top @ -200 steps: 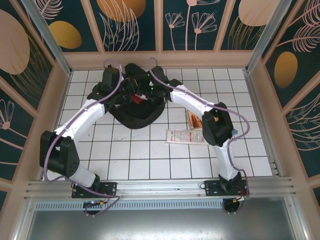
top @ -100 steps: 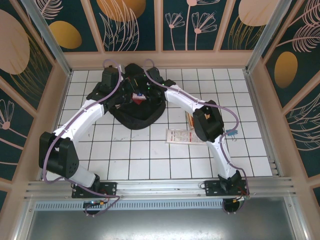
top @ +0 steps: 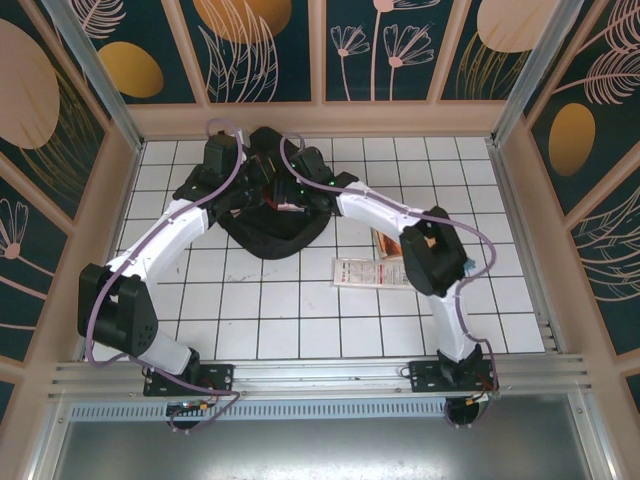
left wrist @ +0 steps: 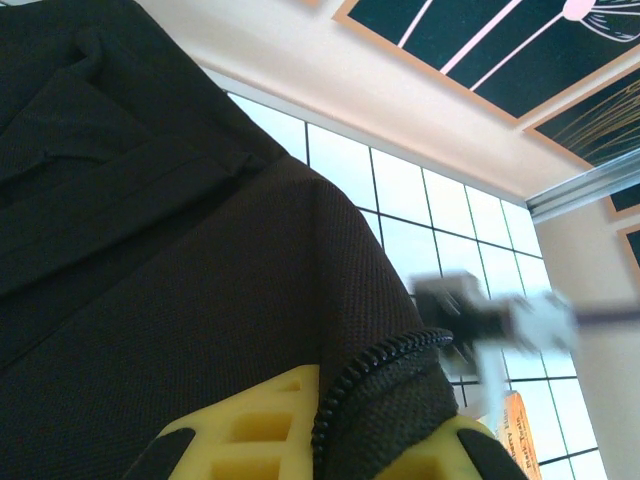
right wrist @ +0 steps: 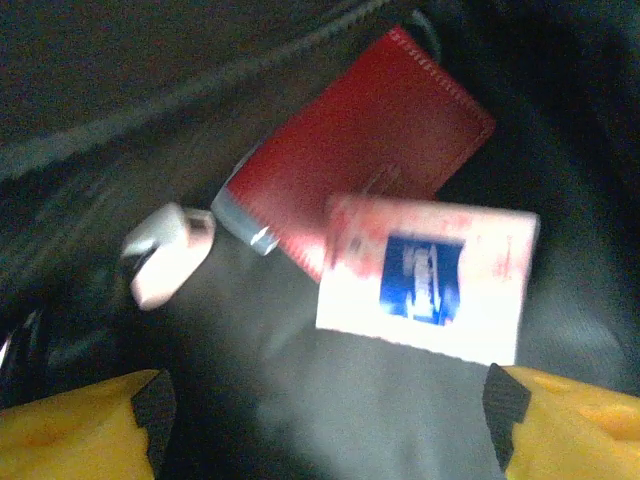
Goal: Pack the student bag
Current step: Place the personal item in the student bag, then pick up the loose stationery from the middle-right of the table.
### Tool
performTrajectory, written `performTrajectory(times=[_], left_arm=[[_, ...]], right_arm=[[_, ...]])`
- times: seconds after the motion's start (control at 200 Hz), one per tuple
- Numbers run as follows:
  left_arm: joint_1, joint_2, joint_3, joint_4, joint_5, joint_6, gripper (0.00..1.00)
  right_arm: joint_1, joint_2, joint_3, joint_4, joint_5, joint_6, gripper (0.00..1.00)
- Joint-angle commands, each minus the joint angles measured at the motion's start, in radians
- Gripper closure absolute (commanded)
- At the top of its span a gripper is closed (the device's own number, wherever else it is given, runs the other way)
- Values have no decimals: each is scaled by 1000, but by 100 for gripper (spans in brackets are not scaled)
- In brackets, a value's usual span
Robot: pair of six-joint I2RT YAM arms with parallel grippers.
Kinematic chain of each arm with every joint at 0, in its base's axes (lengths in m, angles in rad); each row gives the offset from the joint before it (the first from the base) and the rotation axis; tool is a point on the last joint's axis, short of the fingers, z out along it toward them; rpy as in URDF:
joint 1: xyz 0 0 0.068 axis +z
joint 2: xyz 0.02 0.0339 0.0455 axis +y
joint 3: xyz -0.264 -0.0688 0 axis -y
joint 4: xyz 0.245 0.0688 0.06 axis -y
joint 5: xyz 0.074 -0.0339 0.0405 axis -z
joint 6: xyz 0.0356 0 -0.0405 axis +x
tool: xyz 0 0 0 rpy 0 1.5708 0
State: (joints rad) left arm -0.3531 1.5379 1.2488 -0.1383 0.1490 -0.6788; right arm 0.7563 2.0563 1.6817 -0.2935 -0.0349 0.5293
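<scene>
Packing looks partway done. The white tiled table (top: 250,320) carries the student bag (top: 270,232) at its far middle, lying flat with its mouth open. The left gripper (left wrist: 370,430) is clenched on the bag's zippered rim (left wrist: 365,365), holding the opening up. The right gripper (right wrist: 325,420) hangs over the inside with its jaws spread wide and nothing between them.

A printed leaflet (top: 358,272) and, just beyond it, an orange packet (top: 385,238) lie outside the bag, beside the right arm. I judge these are left to pack.

Already inside are a red flat case (right wrist: 370,140), a white box with a blue label (right wrist: 425,280) resting partly over it, and a small pale piece (right wrist: 165,250), too blurred to name. Closing the zip would presumably come last.
</scene>
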Motion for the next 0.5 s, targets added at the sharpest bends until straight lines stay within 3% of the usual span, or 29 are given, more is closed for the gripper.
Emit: performTrajectory(times=[0.0, 0.115, 0.23, 0.345, 0.495], left_arm=[[2, -38, 8, 59, 8, 2, 100], [2, -36, 7, 59, 9, -1, 100], [2, -38, 6, 60, 13, -5, 100], [1, -41, 5, 64, 21, -13, 100], [2, -44, 5, 68, 31, -21, 100]], right_arm=[[27, -221, -150, 133, 45, -107, 19], [29, -428, -349, 166, 84, -91, 20], [-38, -609, -485, 38, 166, 30, 20], [-202, -750, -593, -184, 216, 190, 18], [-523, -849, -716, -336, 232, 272, 14]])
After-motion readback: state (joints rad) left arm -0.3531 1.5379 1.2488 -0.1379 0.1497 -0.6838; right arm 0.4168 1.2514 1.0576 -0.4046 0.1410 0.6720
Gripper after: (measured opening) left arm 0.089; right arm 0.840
